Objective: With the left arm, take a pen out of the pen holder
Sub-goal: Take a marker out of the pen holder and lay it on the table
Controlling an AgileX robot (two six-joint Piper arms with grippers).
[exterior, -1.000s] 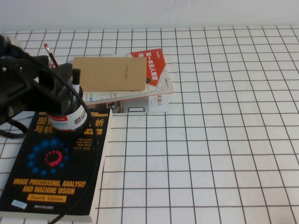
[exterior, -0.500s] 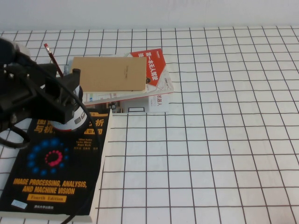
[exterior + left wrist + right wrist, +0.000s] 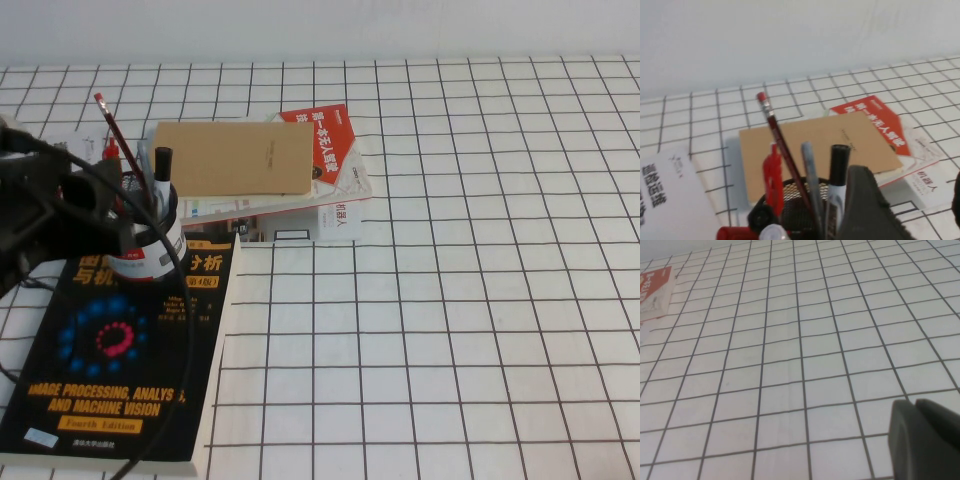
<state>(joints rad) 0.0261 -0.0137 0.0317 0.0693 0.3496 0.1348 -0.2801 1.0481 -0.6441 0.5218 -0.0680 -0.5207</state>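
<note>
The left claw (image 3: 910, 215), fingers (image 3: 865, 210) apart and empty just beside the pen holder (image 3: 150, 240) on the dark book (image 3: 110, 390), should bring the black marker (image 3: 839, 170) between them before closing and lift straight up, while the right claw (image 3: 925, 440), drawn together, hangs over the worktop (image 3: 790, 365).

A white counter (image 3: 480, 350) ruled with a black grid is shown with a black, yellow-lettered textbook (image 3: 100, 400), a plain brown notebook (image 3: 235, 158) and a red pencil (image 3: 780, 145).
</note>
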